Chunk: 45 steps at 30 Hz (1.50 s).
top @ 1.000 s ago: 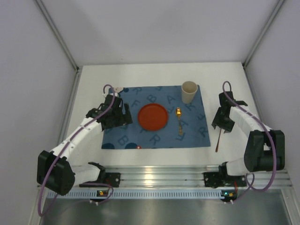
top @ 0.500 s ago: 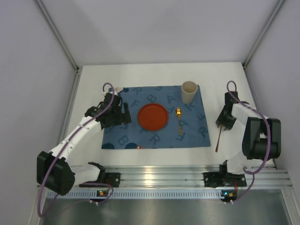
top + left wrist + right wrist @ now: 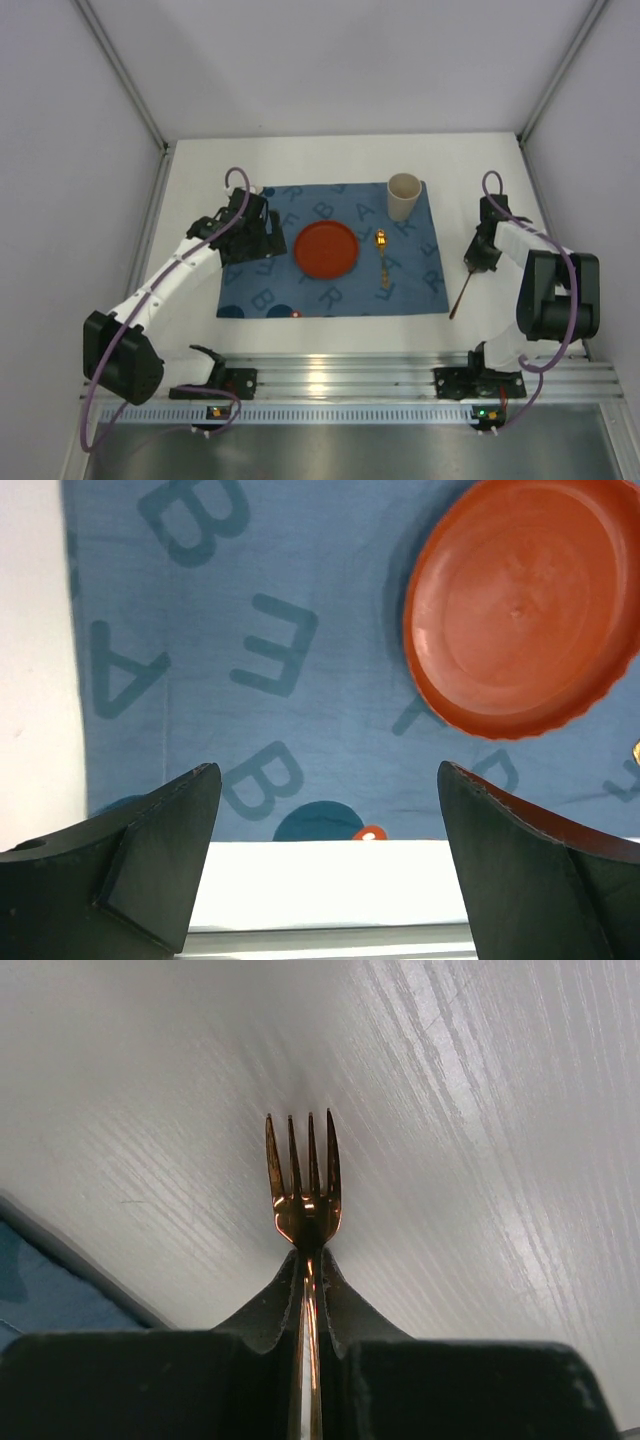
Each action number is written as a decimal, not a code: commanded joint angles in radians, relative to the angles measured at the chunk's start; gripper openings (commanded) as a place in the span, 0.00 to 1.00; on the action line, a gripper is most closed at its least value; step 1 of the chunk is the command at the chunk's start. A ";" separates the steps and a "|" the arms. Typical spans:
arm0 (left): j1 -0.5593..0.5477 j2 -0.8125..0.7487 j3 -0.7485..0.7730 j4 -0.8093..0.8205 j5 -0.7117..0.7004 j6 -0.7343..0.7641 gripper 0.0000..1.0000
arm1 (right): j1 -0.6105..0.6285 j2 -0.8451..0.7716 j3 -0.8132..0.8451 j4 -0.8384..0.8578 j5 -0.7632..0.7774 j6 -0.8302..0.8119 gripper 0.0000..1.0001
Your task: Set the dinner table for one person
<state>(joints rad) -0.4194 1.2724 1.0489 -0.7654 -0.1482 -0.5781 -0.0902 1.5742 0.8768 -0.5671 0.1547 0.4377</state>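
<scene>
right gripper pinches the slim copper fork, unplaced; red round plate, beige cup, gold spoon are on blue placemat.

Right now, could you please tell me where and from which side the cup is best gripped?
Probably by its side wall below the rim, coming from the right: the cup stands upright with an open mouth, and the table to its right is bare, while the spoon lies near-left.

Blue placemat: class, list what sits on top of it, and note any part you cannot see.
An orange plate, a gold spoon and a cream cup sit on it. The left gripper covers its far-left part, hiding anything there.
</scene>
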 commanded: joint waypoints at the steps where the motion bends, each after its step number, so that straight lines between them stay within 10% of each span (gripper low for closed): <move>1: -0.044 -0.002 0.056 0.054 0.035 0.004 0.94 | -0.003 0.026 0.008 0.004 -0.056 0.006 0.00; 12: -0.278 0.252 0.292 0.316 0.367 0.072 0.93 | 0.128 -0.164 0.480 -0.342 -0.118 0.082 0.00; 23: -0.432 0.567 0.719 0.307 0.440 0.109 0.91 | 0.241 -0.281 0.533 -0.454 -0.173 0.145 0.00; 45: -0.521 0.667 0.750 0.432 0.644 0.040 0.79 | 0.264 -0.348 0.585 -0.488 -0.230 0.174 0.00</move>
<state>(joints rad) -0.9417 1.9396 1.7672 -0.4110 0.4568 -0.5217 0.1616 1.2602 1.3930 -1.0428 -0.0494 0.5922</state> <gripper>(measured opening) 0.815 0.018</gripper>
